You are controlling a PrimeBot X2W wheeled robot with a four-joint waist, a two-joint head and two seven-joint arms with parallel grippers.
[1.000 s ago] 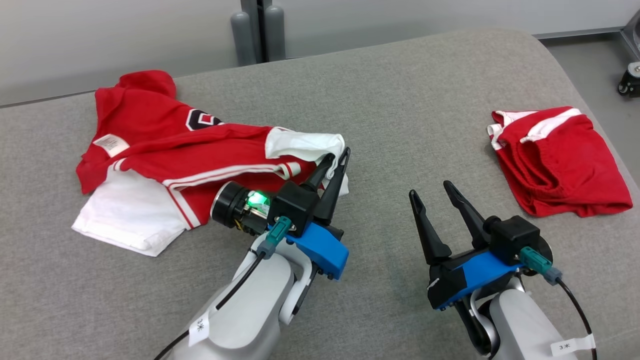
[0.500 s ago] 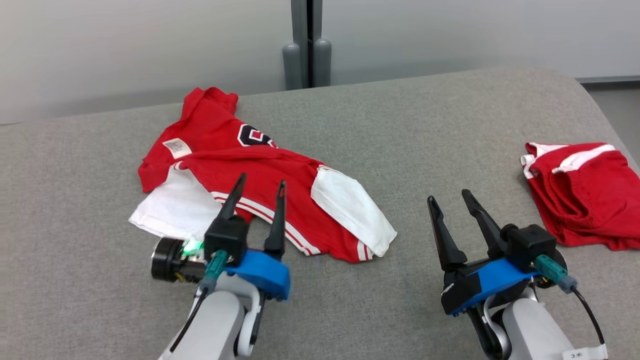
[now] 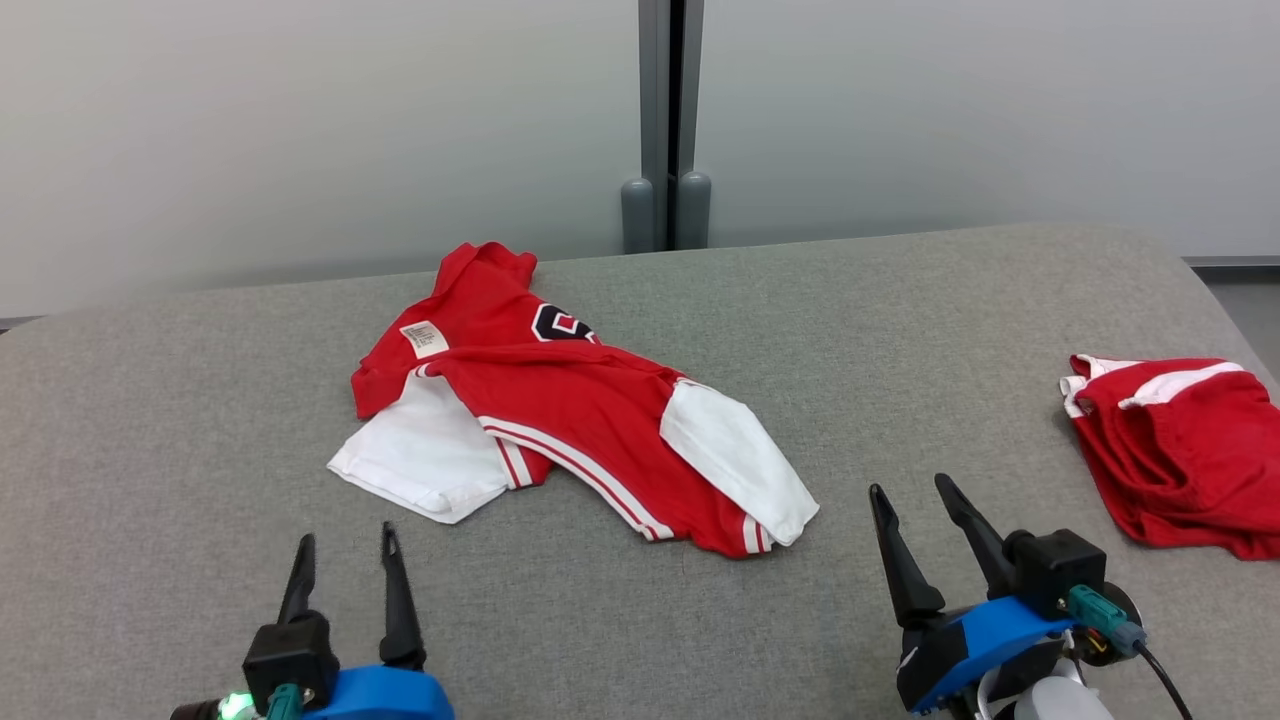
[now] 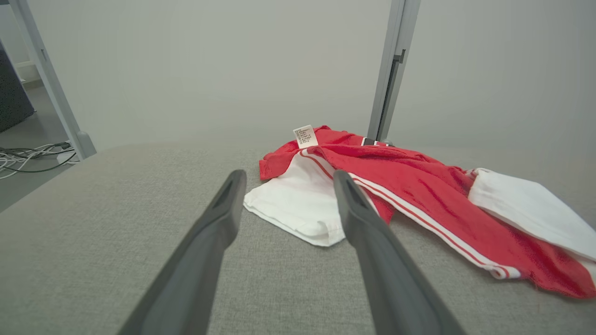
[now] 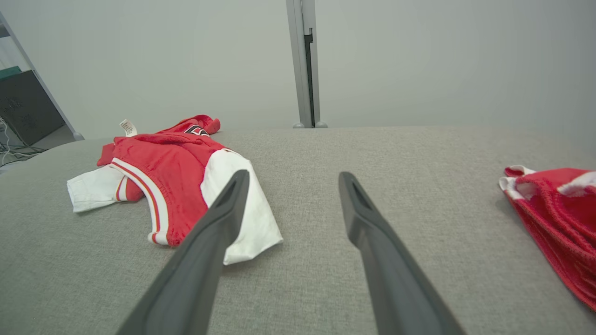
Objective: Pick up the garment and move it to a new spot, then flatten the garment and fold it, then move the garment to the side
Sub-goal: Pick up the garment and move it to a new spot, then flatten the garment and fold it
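The garment (image 3: pixel 570 420), a red shirt with white sleeves, a black emblem and a white tag, lies crumpled in the middle of the grey padded surface (image 3: pixel 900 330). One white sleeve (image 3: pixel 735 460) points toward the near right, the other spreads at the near left. My left gripper (image 3: pixel 346 540) stands open at the lower left, short of the shirt and touching nothing. In the left wrist view the garment (image 4: pixel 419 195) lies just beyond the open left gripper (image 4: pixel 288 176). My right gripper (image 3: pixel 912 490) is open to the right of the shirt, empty. The right wrist view has the garment (image 5: pixel 172 172) to its left.
A second red piece of clothing with white trim (image 3: pixel 1180 450) lies bunched at the right edge of the surface, also in the right wrist view as red clothing (image 5: pixel 554 204). Behind the surface stands a pale wall with a grey post (image 3: pixel 667 120). Cables (image 4: pixel 32 158) lie on the floor at left.
My left gripper let go of the white sleeve, opened and drew back to the lower left. The sleeve now lies spread on the surface. The head camera has lifted and shifted.
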